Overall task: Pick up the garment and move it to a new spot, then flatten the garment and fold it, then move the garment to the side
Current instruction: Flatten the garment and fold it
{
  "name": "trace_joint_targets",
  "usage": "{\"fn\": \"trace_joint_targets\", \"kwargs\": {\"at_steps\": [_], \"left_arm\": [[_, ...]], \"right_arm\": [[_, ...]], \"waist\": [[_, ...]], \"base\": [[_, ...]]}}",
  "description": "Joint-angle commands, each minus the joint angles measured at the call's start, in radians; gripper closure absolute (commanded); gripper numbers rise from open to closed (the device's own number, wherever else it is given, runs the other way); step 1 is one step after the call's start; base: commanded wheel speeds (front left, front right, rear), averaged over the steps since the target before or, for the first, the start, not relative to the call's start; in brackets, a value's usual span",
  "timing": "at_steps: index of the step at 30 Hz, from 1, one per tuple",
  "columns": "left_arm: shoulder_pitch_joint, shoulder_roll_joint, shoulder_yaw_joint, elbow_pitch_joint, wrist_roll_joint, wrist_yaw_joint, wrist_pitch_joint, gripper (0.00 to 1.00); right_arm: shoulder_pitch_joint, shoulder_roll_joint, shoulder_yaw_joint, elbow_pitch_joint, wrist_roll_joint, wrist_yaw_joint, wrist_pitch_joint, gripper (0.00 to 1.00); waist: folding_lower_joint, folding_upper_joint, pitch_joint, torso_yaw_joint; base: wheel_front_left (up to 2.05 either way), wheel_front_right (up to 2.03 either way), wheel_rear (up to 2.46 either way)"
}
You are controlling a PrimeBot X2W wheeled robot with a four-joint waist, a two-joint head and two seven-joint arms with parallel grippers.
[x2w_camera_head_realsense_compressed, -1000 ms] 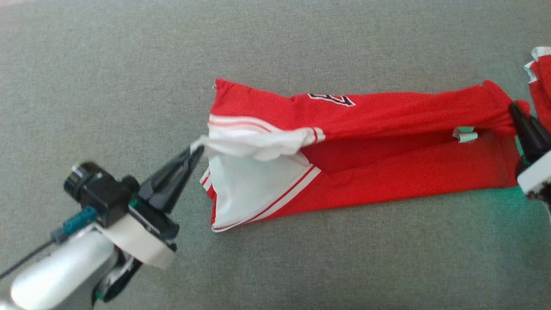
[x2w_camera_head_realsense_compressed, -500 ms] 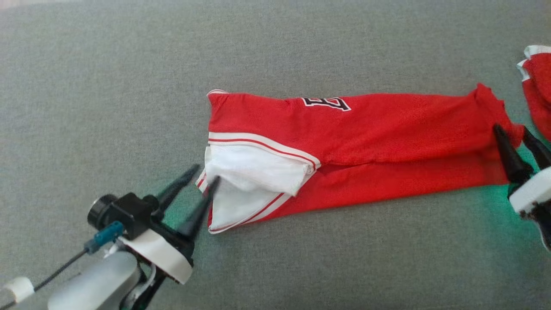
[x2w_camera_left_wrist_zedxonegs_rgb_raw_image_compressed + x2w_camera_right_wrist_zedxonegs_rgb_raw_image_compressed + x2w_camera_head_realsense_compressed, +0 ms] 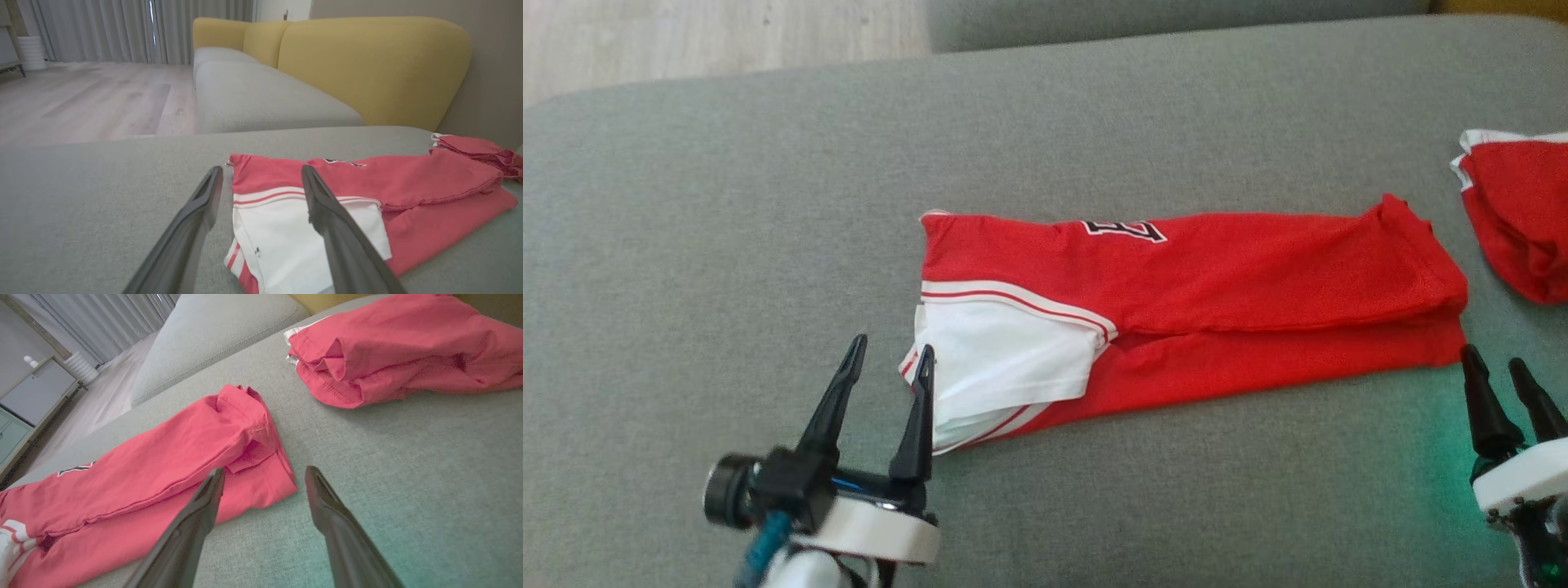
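The red garment [image 3: 1217, 294] lies folded into a long strip across the middle of the grey sofa seat [image 3: 768, 204], running left to right. It has a white panel with red stripes at its left end and a black-and-white mark near its far edge. The left hand [image 3: 891, 345] sits at the strip's near left corner, fingers spread well apart and holding nothing. One finger overlaps the white panel's edge in the head view, and I cannot tell whether it touches the cloth. The right hand [image 3: 1491, 358] is just off the strip's near right corner, fingers parted and empty, with a green glow on the seat beside it. A second red garment [image 3: 1515, 212] lies crumpled at the seat's right edge, apart from the strip. Pale wooden floor [image 3: 727, 33] shows beyond the seat's far left corner
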Motion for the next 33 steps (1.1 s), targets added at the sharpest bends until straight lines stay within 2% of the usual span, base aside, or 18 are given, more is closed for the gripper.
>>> {"fn": "trace_joint_targets", "kwargs": {"at_steps": [1,4,5,8,11,16,22,23,24,25,26,30,33], "left_arm": [[0.017,-0.024,0.081,-0.05,0.059,0.031,-0.005,0.0],[0.086,-0.1,0.141,-0.088,0.148,0.058,-0.005,0.0],[0.086,-0.1,0.141,-0.088,0.148,0.058,-0.005,0.0],[0.142,-0.166,0.171,-0.114,0.226,0.054,-0.005,0.0],[0.183,-0.217,0.181,-0.124,0.278,0.026,-0.005,0.0],[0.209,-0.26,0.19,-0.119,0.355,-0.024,-0.005,0.0],[0.221,-0.29,0.232,-0.114,0.4,-0.061,-0.005,0.0],[0.222,-0.294,0.239,-0.113,0.405,-0.067,-0.005,0.0],[0.224,-0.298,0.247,-0.111,0.408,-0.073,-0.005,0.0],[0.226,-0.302,0.254,-0.11,0.412,-0.078,-0.005,0.0],[0.227,-0.306,0.261,-0.109,0.415,-0.082,-0.005,0.0],[0.234,-0.319,0.288,-0.11,0.427,-0.098,-0.005,0.0],[0.241,-0.327,0.303,-0.11,0.433,-0.109,-0.005,0.0]], "right_arm": [[-0.004,0.003,-0.028,-0.031,-0.035,0.007,-0.004,0.0],[-0.024,0.054,-0.093,-0.01,-0.089,0.007,0.004,0.0],[-0.024,0.054,-0.093,-0.01,-0.089,0.007,0.004,0.0],[-0.074,0.097,-0.17,0.046,-0.158,0.007,0.01,0.0],[-0.137,0.129,-0.254,0.137,-0.253,0.007,0.019,0.0],[-0.237,0.17,-0.378,0.301,-0.414,0.007,0.043,0.0],[-0.324,0.222,-0.447,0.451,-0.503,0.007,0.103,0.01],[-0.336,0.23,-0.448,0.469,-0.5,0.007,0.115,0.18],[-0.347,0.239,-0.445,0.483,-0.493,0.007,0.127,0.51],[-0.355,0.244,-0.441,0.494,-0.485,0.007,0.138,0.69],[-0.36,0.247,-0.435,0.502,-0.478,0.007,0.145,0.98],[-0.368,0.251,-0.407,0.519,-0.446,0.007,0.169,1.0],[-0.365,0.243,-0.383,0.499,-0.415,0.007,0.147,1.0]], "waist": [[0.0001,-0.0001,-0.026,0.015],[0.0001,-0.0001,-0.04,0.038],[0.0001,-0.0001,-0.04,0.038],[0.0001,-0.0001,-0.046,0.066],[0.0001,-0.0001,-0.046,0.096],[0.0001,-0.0001,-0.036,0.138],[0.0001,-0.0001,-0.02,0.159],[0.0001,-0.0001,-0.02,0.16],[0.0001,-0.0001,-0.02,0.159],[0.0001,-0.0001,-0.022,0.158],[0.0001,-0.0001,-0.023,0.157],[0.0001,-0.0001,-0.034,0.144],[0.0001,-0.0001,-0.042,0.129]], "base": [[0.0,0.0,0.0],[0.0,0.0,0.0],[0.0,0.0,0.0],[0.0,0.0,0.0],[0.0,0.0,0.0],[0.0,0.0,0.0],[0.0,0.0,0.0],[0.0,0.0,0.0],[0.0,0.0,0.0],[0.0,0.0,0.0],[0.0,0.0,0.0],[0.0,0.0,0.0],[0.0,0.0,0.0]]}}
